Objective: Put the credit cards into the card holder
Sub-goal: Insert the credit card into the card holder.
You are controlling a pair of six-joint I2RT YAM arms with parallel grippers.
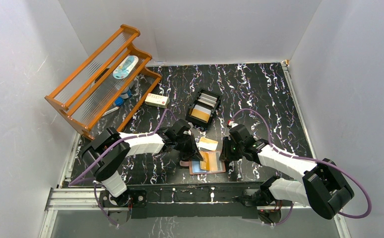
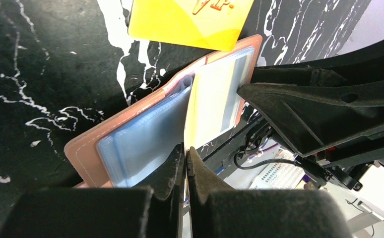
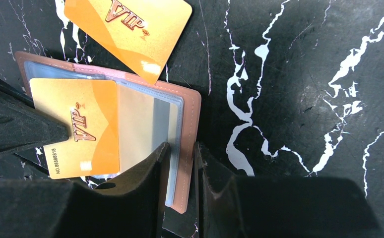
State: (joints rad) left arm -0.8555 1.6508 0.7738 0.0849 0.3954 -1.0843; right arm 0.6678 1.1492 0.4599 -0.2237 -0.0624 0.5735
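Left wrist view: left gripper [image 2: 186,148] clenched tight, fingers pressed flat together. A pale yellow sheet rises from their tips, seen at a grazing angle. It is a pinched card, not a sleeve leaf. The lower frame is blocked by the gripper's matte black body.

Card holder [image 2: 88,148] lies open and flat on the table [image 1: 269,99], near the front edge between the two arms. Salmon leather with a stitched rim. The clear sleeves [image 2: 145,139] inside are glossy with a bluish tint, and their layers cannot be counted.

Right wrist view: right gripper [image 3: 181,146] with fingers slightly parted, astride the holder's right rim, and the leather edge shows in the gap. One finger is over the sleeve and the other is on the table side.

VIP card [image 3: 76,124], gold-orange and glossy with rounded corners, is held by the left gripper over the holder's left half. Its left edge is hidden under the other arm's dark finger.

Loose gold card [image 3: 130,29] lies just beyond the holder's far edge, one corner overlapping it, and is cut off at the top of the frame.

Top view: black slotted tray [image 1: 217,106] sits farther back with cards in the tray [image 1: 200,114]. One is gold and the others are grey, too small to count.

The table is black with white marble veining.
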